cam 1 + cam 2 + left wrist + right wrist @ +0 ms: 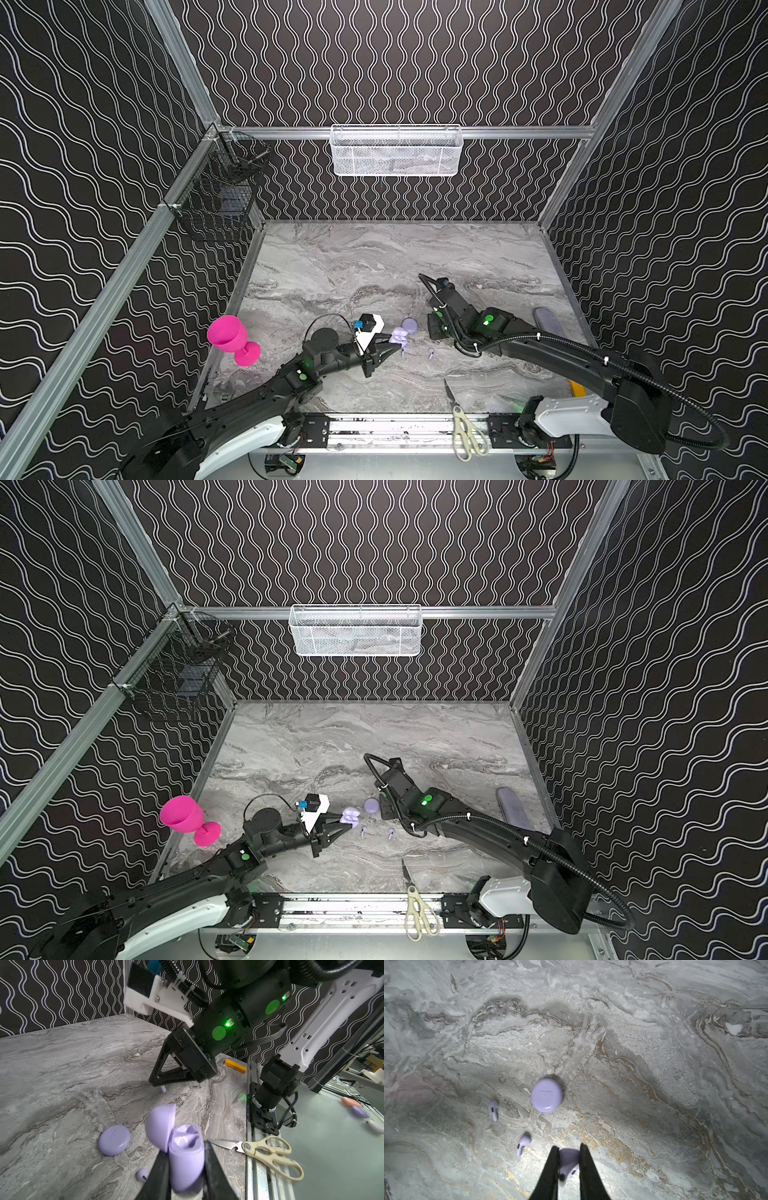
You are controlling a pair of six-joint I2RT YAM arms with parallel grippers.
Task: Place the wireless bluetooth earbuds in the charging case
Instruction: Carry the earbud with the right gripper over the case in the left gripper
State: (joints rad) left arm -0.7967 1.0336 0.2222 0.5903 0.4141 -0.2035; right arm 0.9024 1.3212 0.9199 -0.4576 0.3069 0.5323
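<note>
My left gripper (186,1149) is shut on the lavender charging case (186,1165), whose lid (160,1126) stands open; both top views show it held well above the table (399,334) (350,816). To its right, my right gripper (568,1147) points down and is shut on one lavender earbud (569,1161), with the stem (163,1089) sticking out below the fingers. Two more earbuds (493,1108) (522,1144) lie loose on the marble between the arms. A closed round lavender case (547,1095) lies flat beside them.
A pink goblet (232,336) stands at the left edge. Scissors (461,419) lie across the front rail. A long lavender-grey object (548,322) rests at the right edge, with a yellow block (235,1065) near the front right. A white basket (397,151) and a black wire basket (220,195) hang on the walls.
</note>
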